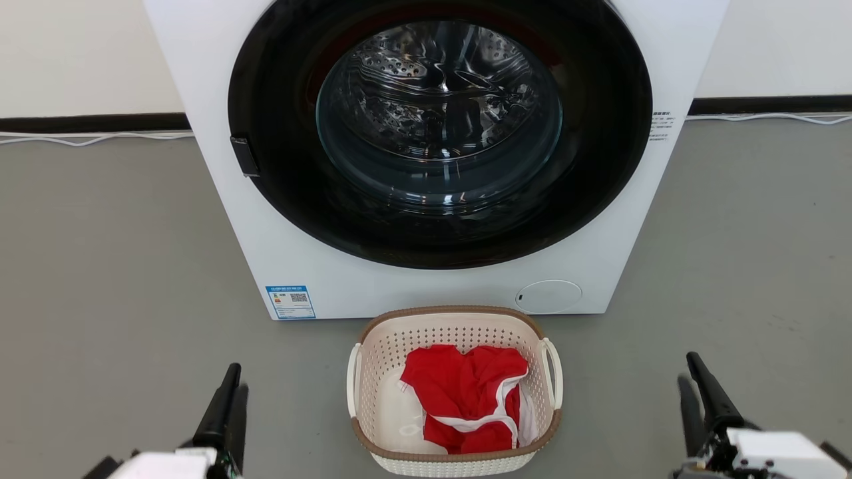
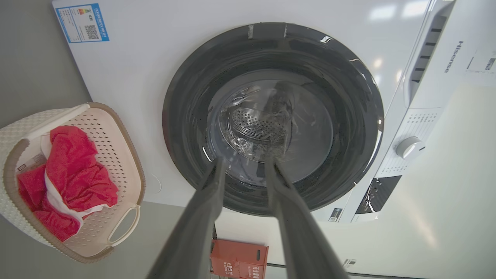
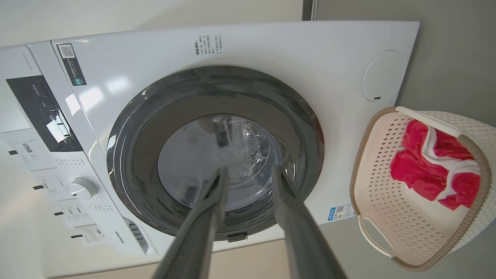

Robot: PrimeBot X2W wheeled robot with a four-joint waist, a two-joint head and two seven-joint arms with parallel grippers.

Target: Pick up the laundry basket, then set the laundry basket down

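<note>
The laundry basket [image 1: 383,346] stands on the grey floor just in front of the washing machine, cream and perforated with a brown rim and white loop handles. A red and white cloth [image 1: 466,392] lies inside it. My left gripper [image 1: 237,380] hangs open well to the basket's left, touching nothing. My right gripper [image 1: 687,369] hangs open well to its right. In the left wrist view the open left gripper [image 2: 244,161] points at the machine's door, with the basket [image 2: 116,155] off to the side. The right gripper [image 3: 250,170] does the same, basket [image 3: 387,174] at the right.
A white front-loading washing machine [image 1: 200,100] with a shut dark round glass door [image 1: 439,126] rises directly behind the basket. Grey floor [image 1: 100,266] spreads on both sides. A cable [image 1: 80,138] runs along the wall's base. An orange-red box [image 2: 238,259] shows beyond the machine.
</note>
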